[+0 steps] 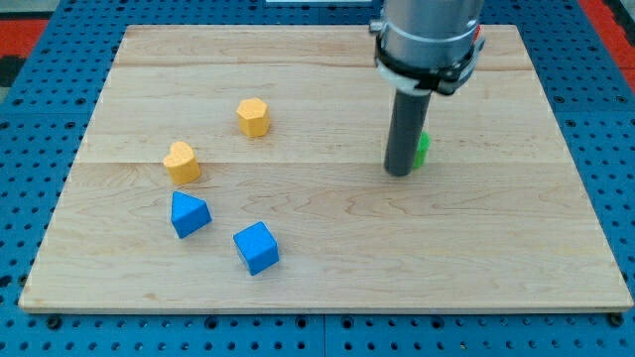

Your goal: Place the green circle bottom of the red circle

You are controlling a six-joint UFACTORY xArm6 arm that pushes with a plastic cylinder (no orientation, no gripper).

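My rod comes down from the view's top right, and my tip (400,173) rests on the wooden board (317,248). A green block (423,149), mostly hidden behind the rod, shows as a sliver on the rod's right side, touching or nearly touching it; its shape cannot be made out. A small bit of red (481,38) shows behind the arm's body near the board's top edge; most of it is hidden, so its shape cannot be told.
A yellow hexagon block (254,117) and a yellow heart-like block (183,162) lie left of centre. Below them sit a blue triangular block (189,214) and a blue cube (257,247). Blue pegboard (30,119) surrounds the board.
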